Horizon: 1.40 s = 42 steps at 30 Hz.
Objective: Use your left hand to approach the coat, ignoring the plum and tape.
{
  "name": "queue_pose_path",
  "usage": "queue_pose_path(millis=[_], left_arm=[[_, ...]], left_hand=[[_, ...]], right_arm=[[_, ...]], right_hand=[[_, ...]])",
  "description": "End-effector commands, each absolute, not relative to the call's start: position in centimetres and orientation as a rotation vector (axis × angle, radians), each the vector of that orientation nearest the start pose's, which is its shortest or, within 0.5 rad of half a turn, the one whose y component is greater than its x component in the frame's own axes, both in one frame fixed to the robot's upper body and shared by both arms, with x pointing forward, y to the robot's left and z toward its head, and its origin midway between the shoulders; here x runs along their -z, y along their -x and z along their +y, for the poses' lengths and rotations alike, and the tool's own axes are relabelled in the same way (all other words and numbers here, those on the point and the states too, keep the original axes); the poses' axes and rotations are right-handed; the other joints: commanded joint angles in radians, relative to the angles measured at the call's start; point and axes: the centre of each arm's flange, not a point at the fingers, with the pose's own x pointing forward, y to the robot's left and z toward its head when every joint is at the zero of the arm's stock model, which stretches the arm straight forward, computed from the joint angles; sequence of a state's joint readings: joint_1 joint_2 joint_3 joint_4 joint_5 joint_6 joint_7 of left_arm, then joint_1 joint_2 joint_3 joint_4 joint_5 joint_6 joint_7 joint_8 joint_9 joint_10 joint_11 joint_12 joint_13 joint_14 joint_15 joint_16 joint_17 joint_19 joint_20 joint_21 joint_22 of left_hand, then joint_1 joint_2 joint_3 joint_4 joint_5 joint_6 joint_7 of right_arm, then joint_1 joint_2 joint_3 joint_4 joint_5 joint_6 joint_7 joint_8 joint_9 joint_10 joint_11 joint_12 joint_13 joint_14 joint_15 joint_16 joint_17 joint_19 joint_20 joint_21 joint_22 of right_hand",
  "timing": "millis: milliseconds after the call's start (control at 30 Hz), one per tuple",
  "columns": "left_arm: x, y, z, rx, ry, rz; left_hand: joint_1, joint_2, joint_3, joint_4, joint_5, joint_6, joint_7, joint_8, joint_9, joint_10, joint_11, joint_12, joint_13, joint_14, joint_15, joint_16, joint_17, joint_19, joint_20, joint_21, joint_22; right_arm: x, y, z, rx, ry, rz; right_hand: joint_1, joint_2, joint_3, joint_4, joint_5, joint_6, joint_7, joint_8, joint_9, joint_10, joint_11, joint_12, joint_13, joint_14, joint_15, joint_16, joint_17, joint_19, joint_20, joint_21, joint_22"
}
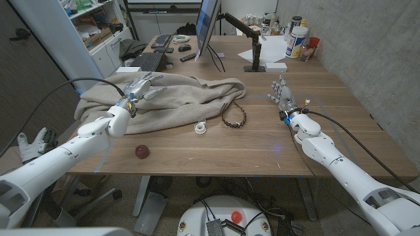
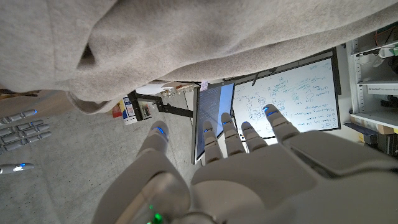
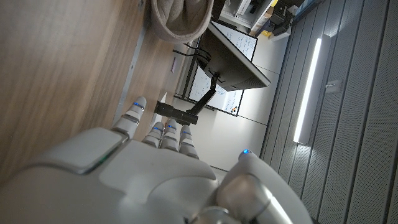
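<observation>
A beige coat (image 1: 170,98) lies crumpled across the left half of the wooden table (image 1: 315,141). My left hand (image 1: 141,87) hovers over the coat's left part, fingers spread, holding nothing. From the left wrist view the coat (image 2: 205,37) fills the top of the picture. A dark red plum (image 1: 142,151) sits near the table's front edge. A small white tape roll (image 1: 201,127) lies just in front of the coat. My right hand (image 1: 284,98) hovers level on the right side, fingers apart and empty, seen close as my right hand (image 3: 155,174).
A beaded bracelet (image 1: 233,117) lies beside the tape. At the back stand a monitor (image 1: 207,26) on an arm, a keyboard (image 1: 147,61), papers (image 1: 269,49) and containers (image 1: 297,40). A concrete wall runs along the right.
</observation>
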State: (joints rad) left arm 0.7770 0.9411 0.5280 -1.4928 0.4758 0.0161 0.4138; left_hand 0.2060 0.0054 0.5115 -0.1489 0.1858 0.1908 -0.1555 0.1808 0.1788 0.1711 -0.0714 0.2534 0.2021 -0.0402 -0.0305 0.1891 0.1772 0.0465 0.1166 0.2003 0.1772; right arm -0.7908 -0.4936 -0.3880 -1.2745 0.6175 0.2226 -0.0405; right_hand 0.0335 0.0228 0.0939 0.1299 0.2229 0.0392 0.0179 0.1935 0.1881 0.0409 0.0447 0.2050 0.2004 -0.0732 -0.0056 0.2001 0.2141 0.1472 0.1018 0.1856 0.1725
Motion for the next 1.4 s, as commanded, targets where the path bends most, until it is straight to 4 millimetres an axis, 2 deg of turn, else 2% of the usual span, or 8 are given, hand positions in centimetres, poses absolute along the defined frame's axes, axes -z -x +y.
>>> queue_pose_path(millis=[33,933,1400], left_arm=[[-3.5,-61.4,37.8,-0.391,-1.408,-0.697],[-3.0,-62.9,38.2,-0.38,-1.344,-0.673],[-3.5,-63.5,38.1,-0.379,-1.365,-0.678]], left_hand=[[0.009,-0.006,0.001,-0.005,0.005,0.003,0.004,0.006,0.005,0.006,0.001,-0.005,0.003,-0.001,-0.024,-0.003,0.002,0.0,-0.006,-0.004,0.0],[0.011,-0.006,0.002,-0.004,0.005,0.006,0.005,0.008,0.005,0.006,0.003,-0.007,0.004,0.0,-0.024,-0.003,0.002,0.0,-0.004,-0.005,0.0],[0.012,-0.006,0.002,-0.003,0.006,0.01,0.004,0.01,0.005,0.009,0.003,-0.007,0.004,0.0,-0.024,-0.003,0.002,0.001,-0.006,-0.005,0.0]], right_arm=[[1.9,-66.7,-28.8,-0.147,-0.03,-0.538],[1.9,-66.6,-28.8,-0.143,-0.014,-0.551],[1.8,-66.6,-28.8,-0.145,-0.013,-0.551]], right_hand=[[0.002,0.006,-0.007,0.001,0.004,0.002,-0.003,0.005,0.002,0.0,0.0,0.0,0.003,-0.005,-0.003,0.007,0.002,-0.004,0.005,0.006,0.001],[0.002,0.007,-0.01,0.001,0.004,0.006,-0.007,0.006,0.002,0.0,-0.004,0.001,0.003,-0.006,-0.006,0.007,0.001,-0.007,0.006,0.005,0.001],[0.002,0.007,-0.011,0.001,0.004,0.007,-0.007,0.007,0.002,0.001,-0.004,0.001,0.003,-0.006,-0.007,0.007,0.001,-0.007,0.005,0.006,0.001]])
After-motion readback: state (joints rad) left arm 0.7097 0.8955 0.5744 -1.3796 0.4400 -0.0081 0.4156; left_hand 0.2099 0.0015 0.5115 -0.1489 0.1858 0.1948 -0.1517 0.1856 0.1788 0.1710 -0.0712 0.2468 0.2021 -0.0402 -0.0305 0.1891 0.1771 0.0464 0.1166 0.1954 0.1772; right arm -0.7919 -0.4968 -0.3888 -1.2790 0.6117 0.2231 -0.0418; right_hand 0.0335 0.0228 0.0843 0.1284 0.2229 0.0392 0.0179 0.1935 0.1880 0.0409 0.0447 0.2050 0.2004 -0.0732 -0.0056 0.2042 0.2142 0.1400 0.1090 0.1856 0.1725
